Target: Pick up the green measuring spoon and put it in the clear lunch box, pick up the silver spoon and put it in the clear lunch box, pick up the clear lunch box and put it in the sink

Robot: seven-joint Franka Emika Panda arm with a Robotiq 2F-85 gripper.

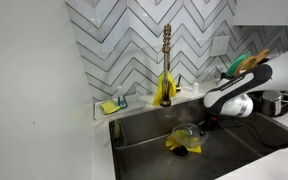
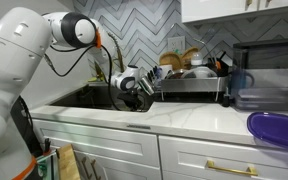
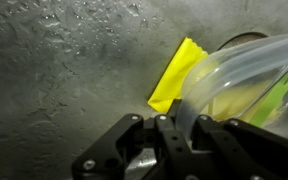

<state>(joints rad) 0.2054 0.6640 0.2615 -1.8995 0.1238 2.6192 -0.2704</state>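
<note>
Your claw is pinched shut on one clear plastic lunch box, over one yellow cloth, in the sink

A clear lunch box, see-through plastic with rounded corners and a glinting rim, sits low inside the sink. In an exterior view the box is near the middle of the basin floor. In the wrist view the gripper is closed on its near wall. A green thing shows through the box's right side, too blurred to name. A yellow cloth pokes out from under its left edge. The sink is a deep, rectangular steel basin with a wet, grey, speckled floor.
</note>
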